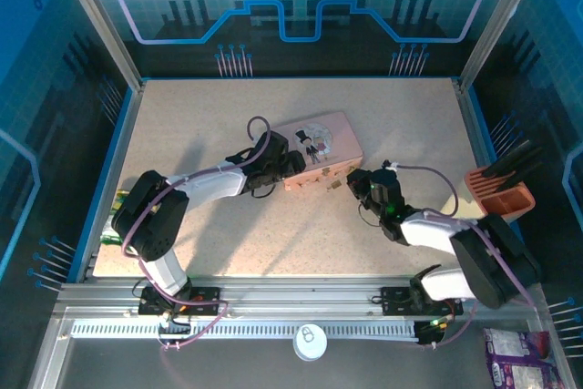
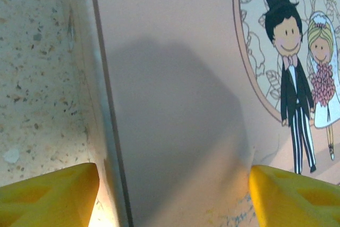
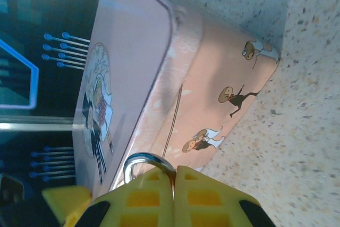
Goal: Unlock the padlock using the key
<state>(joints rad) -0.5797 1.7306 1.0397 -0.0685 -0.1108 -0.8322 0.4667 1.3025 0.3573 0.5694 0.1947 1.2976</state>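
Note:
The pink tin [image 1: 321, 141] lies mid-table, with the padlock [image 1: 333, 185] a tiny gold speck at its front wall. My left gripper [image 1: 290, 168] is at the tin's left end. In the left wrist view it [image 2: 172, 195] stands open wide, one yellow finger [image 2: 50, 195] beside the tin's wall and the other [image 2: 295, 198] over the lid [image 2: 175, 51]. My right gripper [image 3: 173, 171] is shut just in front of the tin [image 3: 212, 89]. The padlock's silver shackle [image 3: 142, 158] arches up from behind its fingertips, meeting their seam. The padlock body and the key are hidden.
An orange holder [image 1: 499, 192] with black tools stands at the table's right edge. A green item [image 1: 114, 220] lies at the left edge. A white round lid [image 1: 310, 342] and a purple packet [image 1: 519, 357] sit below the rail. Blue-lit walls ring the table.

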